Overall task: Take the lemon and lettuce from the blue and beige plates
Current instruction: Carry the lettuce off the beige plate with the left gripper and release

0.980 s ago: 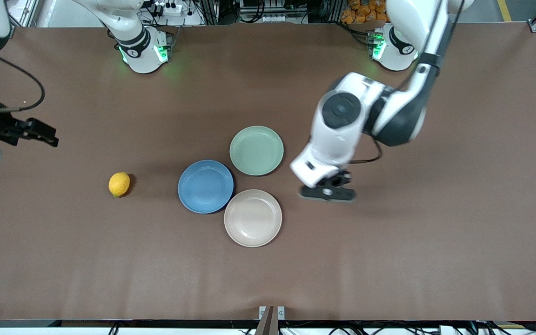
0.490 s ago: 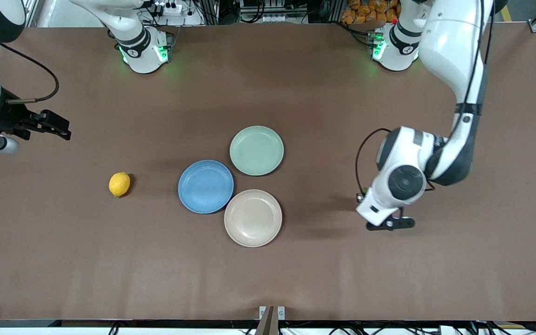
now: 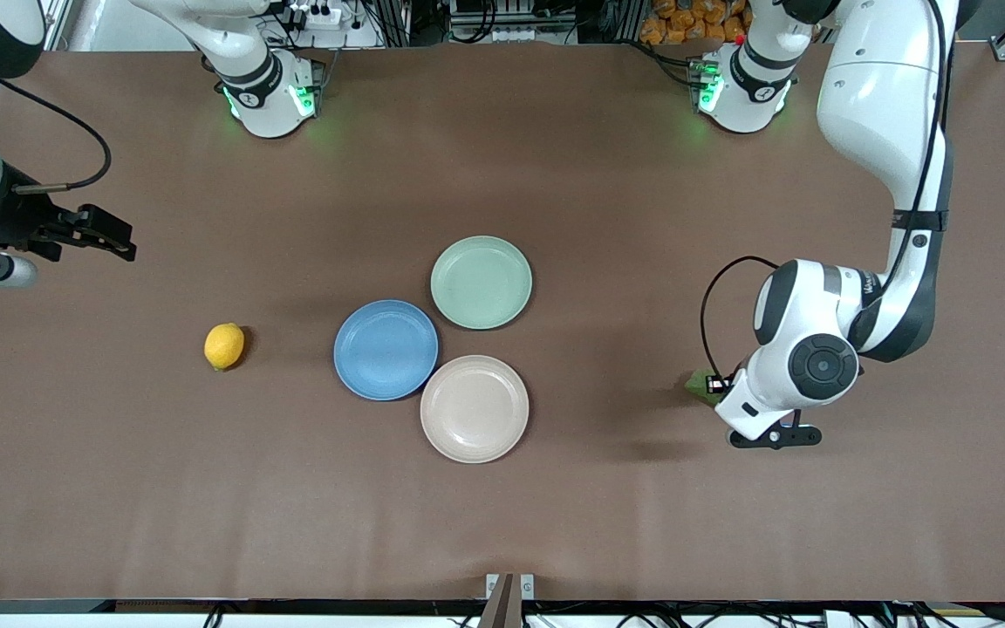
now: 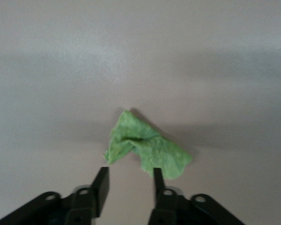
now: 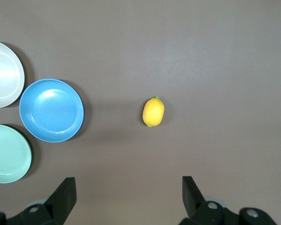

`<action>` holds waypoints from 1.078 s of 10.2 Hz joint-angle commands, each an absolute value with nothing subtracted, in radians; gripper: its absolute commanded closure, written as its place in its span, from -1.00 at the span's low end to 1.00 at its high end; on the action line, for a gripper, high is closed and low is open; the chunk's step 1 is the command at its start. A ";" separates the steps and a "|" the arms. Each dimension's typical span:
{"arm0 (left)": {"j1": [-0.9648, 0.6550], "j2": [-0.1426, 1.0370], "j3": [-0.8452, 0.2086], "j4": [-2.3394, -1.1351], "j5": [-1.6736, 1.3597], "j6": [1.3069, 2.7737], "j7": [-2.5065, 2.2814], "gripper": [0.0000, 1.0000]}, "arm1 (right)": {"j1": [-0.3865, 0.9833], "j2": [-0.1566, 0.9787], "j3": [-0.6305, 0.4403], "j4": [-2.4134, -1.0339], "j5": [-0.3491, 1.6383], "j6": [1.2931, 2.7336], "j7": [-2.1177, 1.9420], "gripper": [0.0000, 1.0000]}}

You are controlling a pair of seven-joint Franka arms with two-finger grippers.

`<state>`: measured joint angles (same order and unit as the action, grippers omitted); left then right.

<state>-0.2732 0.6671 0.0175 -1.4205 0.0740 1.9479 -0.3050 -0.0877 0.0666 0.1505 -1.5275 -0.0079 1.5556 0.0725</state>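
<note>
The yellow lemon [image 3: 223, 345] lies on the bare table between the blue plate [image 3: 386, 350] and the right arm's end of the table. The blue plate and the beige plate [image 3: 474, 408] hold nothing. The green lettuce leaf [image 3: 699, 382] lies on the table toward the left arm's end, mostly hidden by the left arm. In the left wrist view the lettuce [image 4: 145, 147] lies just past my left gripper [image 4: 129, 180], which is open and empty. My right gripper [image 3: 105, 235] is open and empty at the right arm's end. The right wrist view shows the lemon [image 5: 153, 111] and the blue plate [image 5: 51, 110].
An empty green plate [image 3: 481, 282] is close to the blue and beige plates and lies farther from the front camera than they do. The left arm's elbow [image 3: 895, 305] hangs over the table near its end. The three plates also show in the right wrist view.
The left arm swung from beside the plates toward its own end of the table, and the lettuce now lies on the table there. The right gripper shifted slightly toward its base.
</note>
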 commanded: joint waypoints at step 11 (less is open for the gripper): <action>-0.270 0.210 0.020 -1.425 0.060 1.597 -0.173 -1.00 | -0.086 0.061 0.150 -1.497 0.000 1.523 0.063 -1.00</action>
<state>-0.2732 0.2302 0.0183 -1.4008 0.0740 1.6023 -0.2107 -0.0860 0.0642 0.1511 -1.5094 -0.0076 1.5358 0.0711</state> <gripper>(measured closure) 0.000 0.000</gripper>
